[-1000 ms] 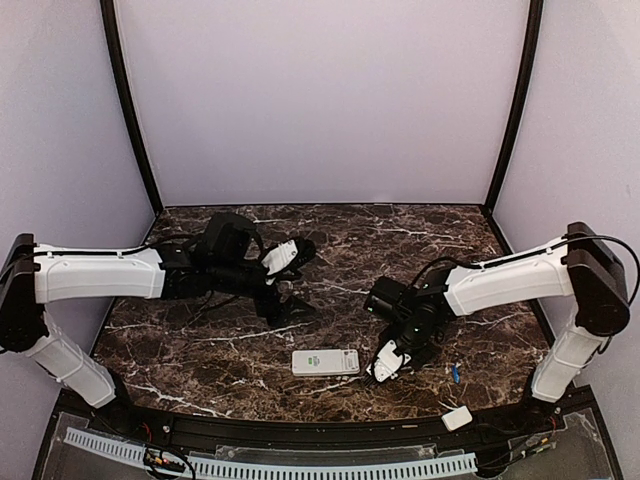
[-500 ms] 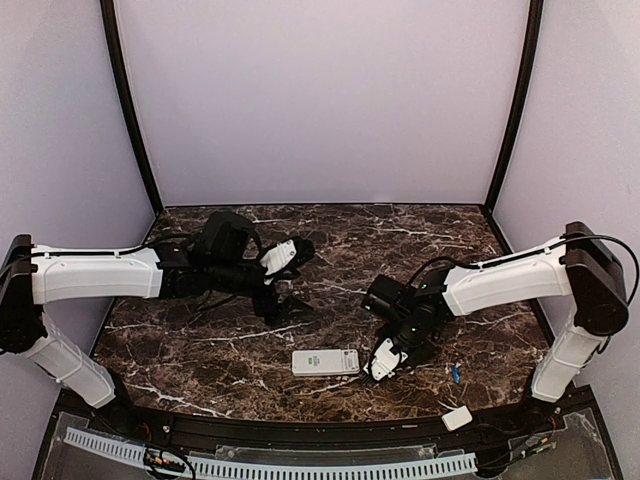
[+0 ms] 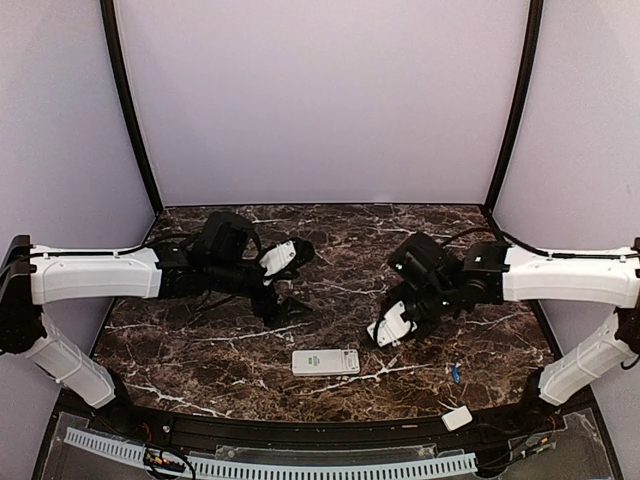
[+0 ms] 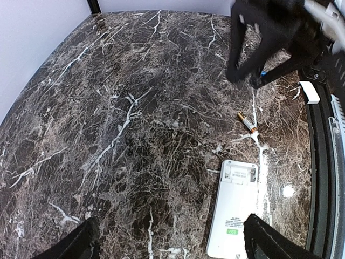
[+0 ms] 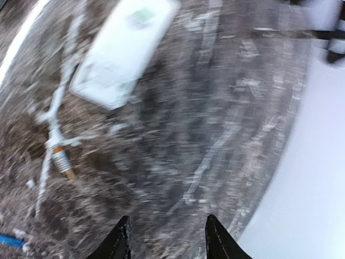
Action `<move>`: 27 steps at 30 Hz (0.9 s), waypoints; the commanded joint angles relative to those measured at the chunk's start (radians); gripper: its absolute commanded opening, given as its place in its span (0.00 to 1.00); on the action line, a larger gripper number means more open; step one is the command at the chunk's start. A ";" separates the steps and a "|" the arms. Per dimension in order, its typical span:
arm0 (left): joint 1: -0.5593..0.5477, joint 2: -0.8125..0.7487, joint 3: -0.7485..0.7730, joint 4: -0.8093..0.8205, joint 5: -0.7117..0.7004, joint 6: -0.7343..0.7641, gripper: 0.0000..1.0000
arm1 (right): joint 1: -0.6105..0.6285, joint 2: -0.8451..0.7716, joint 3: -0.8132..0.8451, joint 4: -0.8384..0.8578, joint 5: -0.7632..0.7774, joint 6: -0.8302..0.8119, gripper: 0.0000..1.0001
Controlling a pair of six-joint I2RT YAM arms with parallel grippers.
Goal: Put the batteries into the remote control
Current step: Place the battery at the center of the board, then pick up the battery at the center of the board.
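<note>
The white remote control (image 3: 325, 362) (image 4: 234, 211) lies face down near the front edge, its battery compartment (image 4: 240, 174) uncovered. A small battery (image 4: 248, 122) (image 5: 61, 162) with a copper-coloured end lies on the marble just past that end. A blue battery (image 3: 455, 373) (image 5: 9, 240) lies farther right. My left gripper (image 3: 283, 308) (image 4: 172, 248) hovers wide open, left of and behind the remote, holding nothing. My right gripper (image 3: 375, 338) (image 5: 167, 243) hangs open and empty above the table, right of and behind the remote. The right wrist view is blurred.
A small white cover piece (image 3: 457, 418) (image 4: 309, 91) rests on the black front rim at the right. The dark marble table (image 3: 330, 290) is enclosed by pale walls with black corner posts (image 3: 130, 110).
My right gripper has opened and lifted back from the table by the remote's right end, rising up and away. A battery lies where it was. The left arm has barely moved.
</note>
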 commanded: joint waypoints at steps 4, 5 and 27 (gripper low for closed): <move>0.029 -0.059 -0.013 0.033 0.003 -0.056 0.94 | -0.197 -0.158 0.146 0.481 -0.025 0.990 0.65; 0.032 -0.059 -0.004 0.033 -0.005 -0.065 0.94 | -0.262 -0.129 0.213 0.391 -0.145 1.137 0.67; 0.050 0.010 0.114 -0.195 -0.055 -0.158 0.95 | -0.355 -0.009 -0.060 -0.457 -0.181 2.038 0.52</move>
